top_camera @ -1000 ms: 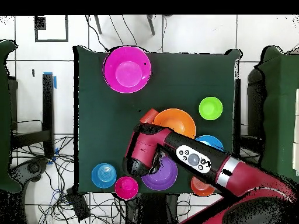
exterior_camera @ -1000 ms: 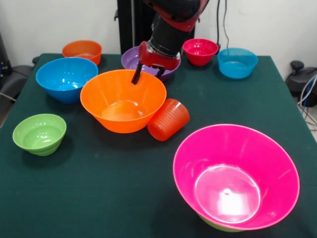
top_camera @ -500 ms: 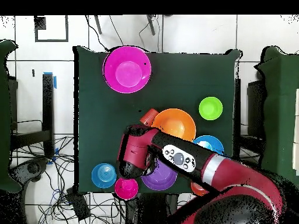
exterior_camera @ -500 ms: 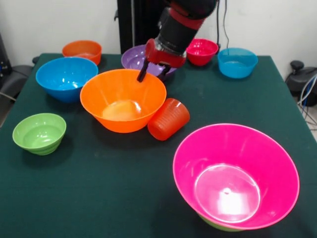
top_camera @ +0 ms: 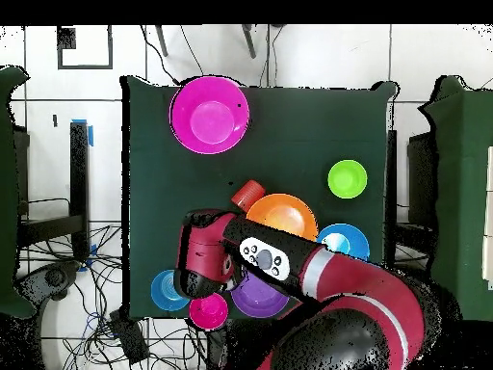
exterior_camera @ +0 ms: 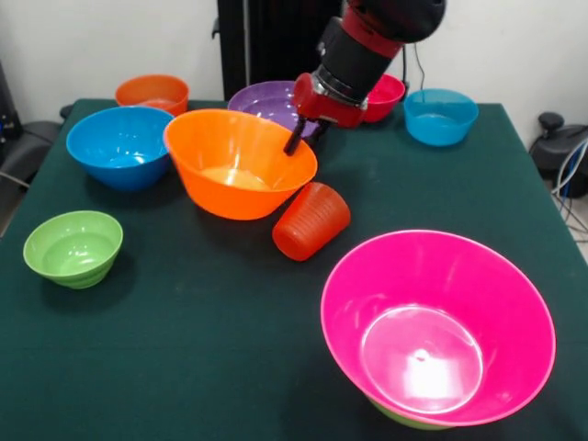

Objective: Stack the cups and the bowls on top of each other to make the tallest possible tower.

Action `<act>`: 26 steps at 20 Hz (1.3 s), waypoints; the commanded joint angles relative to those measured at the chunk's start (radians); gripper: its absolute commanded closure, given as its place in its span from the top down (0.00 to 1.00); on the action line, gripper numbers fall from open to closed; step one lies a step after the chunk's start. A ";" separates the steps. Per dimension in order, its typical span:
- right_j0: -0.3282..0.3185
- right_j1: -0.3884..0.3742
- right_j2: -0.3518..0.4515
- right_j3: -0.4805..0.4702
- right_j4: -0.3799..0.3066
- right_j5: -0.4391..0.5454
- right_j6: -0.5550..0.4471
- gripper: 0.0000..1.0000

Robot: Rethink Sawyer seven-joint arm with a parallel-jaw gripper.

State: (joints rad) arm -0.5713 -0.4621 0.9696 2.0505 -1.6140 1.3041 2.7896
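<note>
Gripper (exterior_camera: 301,138) clamped on orange bowl (exterior_camera: 237,163) rim, bowl tilted, still on table (exterior_camera: 184,349). Cup (exterior_camera: 312,220) on its side just beside it. Pink bowl (exterior_camera: 437,327) well apart, nested on green one.

Dark green table (exterior_camera: 184,349) carries: green bowl (exterior_camera: 73,247) at 9 o'clock; blue bowl (exterior_camera: 123,145) and small orange bowl (exterior_camera: 152,93) at 10–11; purple bowl (exterior_camera: 268,101), red bowl (exterior_camera: 378,95), light blue bowl (exterior_camera: 440,116) at 12–1; tipped cup (exterior_camera: 311,220) at centre; pink-topped pile (exterior_camera: 437,326) at 5.
</note>
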 commanded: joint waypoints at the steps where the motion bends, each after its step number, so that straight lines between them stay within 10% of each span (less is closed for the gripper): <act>1: 0.050 -0.002 -0.095 -0.088 -0.078 -0.132 0.259 0.00; 26: 0.121 -0.113 -0.168 -0.105 -0.024 -0.169 0.057 0.00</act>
State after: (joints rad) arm -0.4855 -0.5452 0.8629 2.0372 -1.6171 1.2173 2.8015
